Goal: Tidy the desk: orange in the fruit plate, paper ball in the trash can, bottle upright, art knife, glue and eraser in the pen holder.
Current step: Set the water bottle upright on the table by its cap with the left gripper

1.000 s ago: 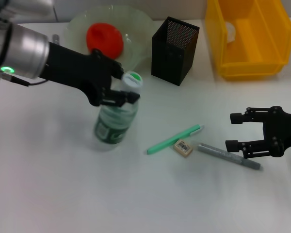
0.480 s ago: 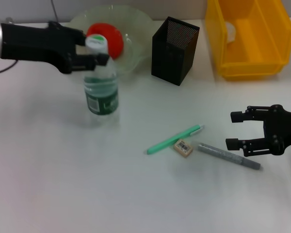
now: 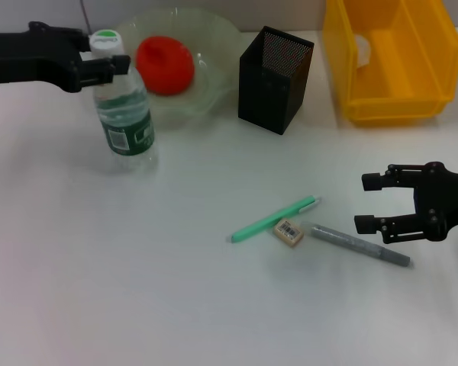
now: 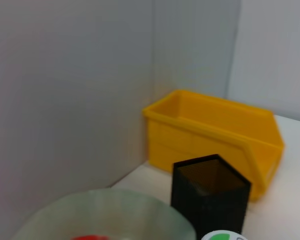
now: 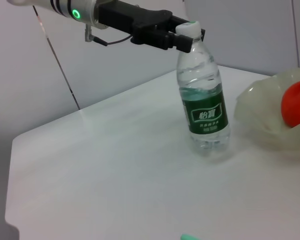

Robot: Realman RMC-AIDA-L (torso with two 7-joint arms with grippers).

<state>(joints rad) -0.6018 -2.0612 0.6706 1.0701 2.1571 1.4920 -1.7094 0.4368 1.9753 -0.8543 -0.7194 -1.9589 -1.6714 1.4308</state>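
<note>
A clear bottle [image 3: 124, 107] with a green label stands upright on the table, left of the fruit plate [image 3: 214, 46]. My left gripper [image 3: 111, 67] is shut on the bottle's neck just under the cap; the right wrist view shows the same grip [image 5: 187, 37] on the bottle [image 5: 205, 107]. The orange [image 3: 165, 65] lies in the plate. A green art knife [image 3: 275, 219], an eraser [image 3: 288, 231] and a grey glue stick [image 3: 360, 245] lie together on the table. My right gripper [image 3: 364, 204] is open and empty just right of the glue. The black mesh pen holder [image 3: 275, 76] stands behind them.
A yellow bin [image 3: 393, 84] stands at the back right with a pale object [image 3: 363, 48] inside. The left wrist view shows the bin [image 4: 215, 130], the pen holder [image 4: 210, 197] and the plate rim [image 4: 115, 210] against a wall.
My left gripper has carried the bottle back and to the left, from tilted to upright beside the plate. The right gripper has not moved.
</note>
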